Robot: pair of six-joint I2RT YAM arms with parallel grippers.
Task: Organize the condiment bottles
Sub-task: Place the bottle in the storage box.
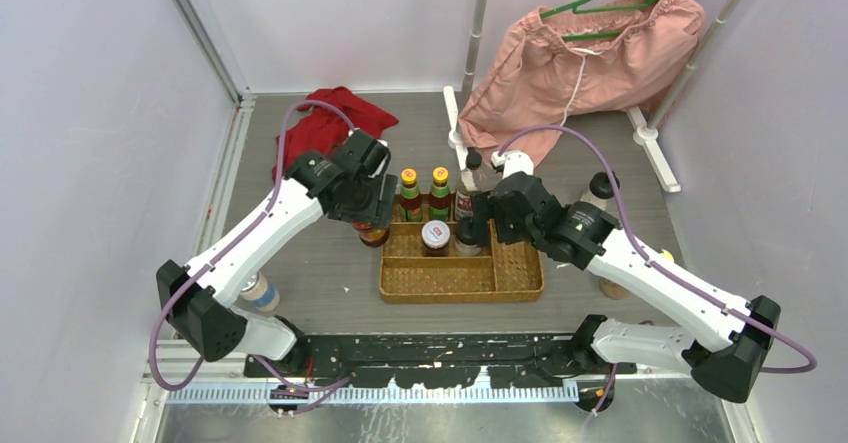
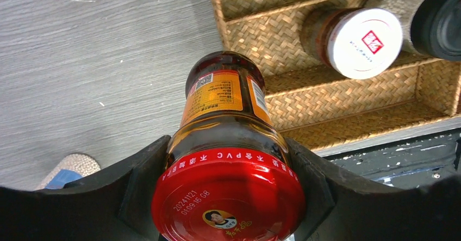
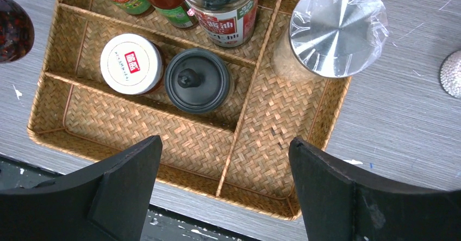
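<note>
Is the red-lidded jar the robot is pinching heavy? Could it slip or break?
Probably heavy for its size: the red-lidded glass jar with the orange label looks nearly full of dark sauce. The smooth glass may be slippery, though the left pincer grips just under the wider lid, which should help. Being glass, it would likely crack if dropped.

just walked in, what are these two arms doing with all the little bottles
The left end effector is shut on a red-lidded sauce jar, holding it just outside the left edge of the wicker tray. The right end effector is open and empty above the tray's front compartments. In the tray are two green-labelled bottles, a tall clear bottle, a white-lidded jar, a black-lidded jar and a silver-lidded jar. A loose bottle stands outside on the table, so the sorting isn't finished.
</note>
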